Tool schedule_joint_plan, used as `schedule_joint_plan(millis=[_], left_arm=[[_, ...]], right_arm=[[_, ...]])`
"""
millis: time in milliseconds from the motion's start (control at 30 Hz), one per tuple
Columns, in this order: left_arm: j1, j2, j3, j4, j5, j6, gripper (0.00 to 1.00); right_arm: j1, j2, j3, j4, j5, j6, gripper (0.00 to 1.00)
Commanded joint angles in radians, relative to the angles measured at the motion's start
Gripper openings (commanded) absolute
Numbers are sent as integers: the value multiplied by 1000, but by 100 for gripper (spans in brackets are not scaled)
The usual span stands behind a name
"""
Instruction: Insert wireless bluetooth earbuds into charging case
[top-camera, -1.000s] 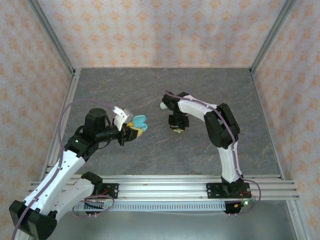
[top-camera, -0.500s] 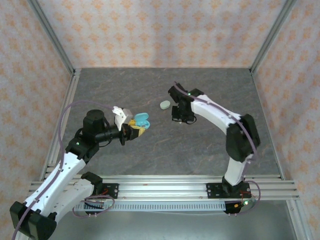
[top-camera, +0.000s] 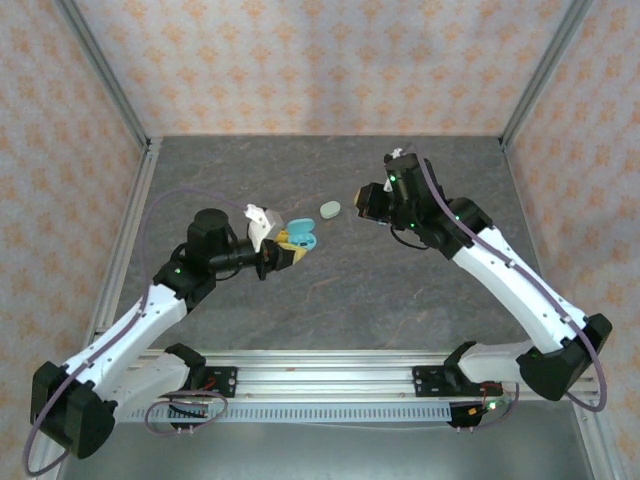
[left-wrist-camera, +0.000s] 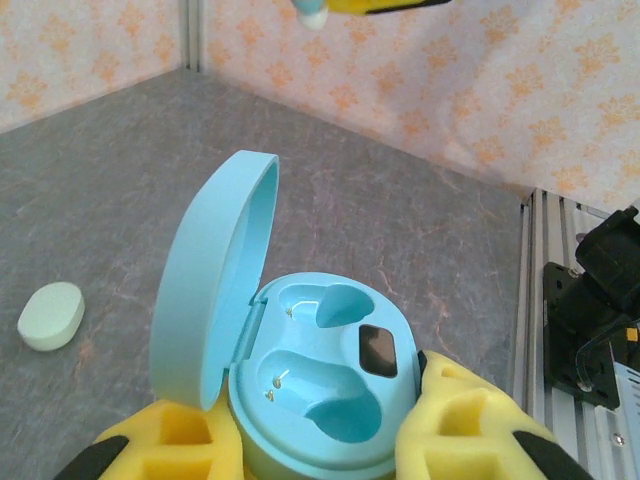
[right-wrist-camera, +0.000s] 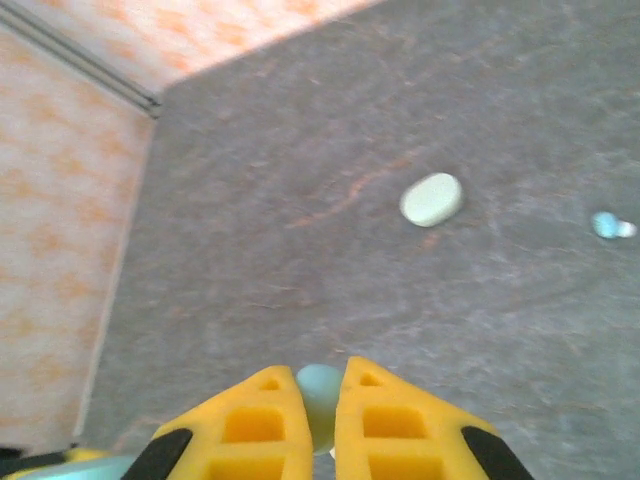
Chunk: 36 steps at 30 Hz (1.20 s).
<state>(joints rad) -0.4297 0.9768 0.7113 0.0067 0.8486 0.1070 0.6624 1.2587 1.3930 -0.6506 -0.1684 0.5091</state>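
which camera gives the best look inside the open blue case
Left wrist: the open blue case sits close up, lid raised, both sockets visible and empty. Top external shows it as a small blue shape in the left gripper, sockets unreadable. Right wrist catches at most a pale sliver at its bottom-left corner.

No words, numbers or signs can be read here. The open blue case (left-wrist-camera: 320, 400) is plain inside and on its lid. The wallpaper (top-camera: 300, 60) behind the open blue case has little orange shapes on it, but no letters.
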Motion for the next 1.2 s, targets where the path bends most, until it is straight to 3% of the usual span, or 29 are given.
schedule_joint_plan(millis=[0, 500, 1167], left_arm=[[-29, 47, 62, 122, -25, 24, 11], [-68, 138, 113, 204, -54, 16, 7], [-79, 133, 138, 239, -66, -20, 7]], right_arm=[[48, -25, -23, 121, -40, 35, 10], [179, -41, -33, 253, -101, 22, 10], [195, 29, -61, 255, -165, -10, 11]])
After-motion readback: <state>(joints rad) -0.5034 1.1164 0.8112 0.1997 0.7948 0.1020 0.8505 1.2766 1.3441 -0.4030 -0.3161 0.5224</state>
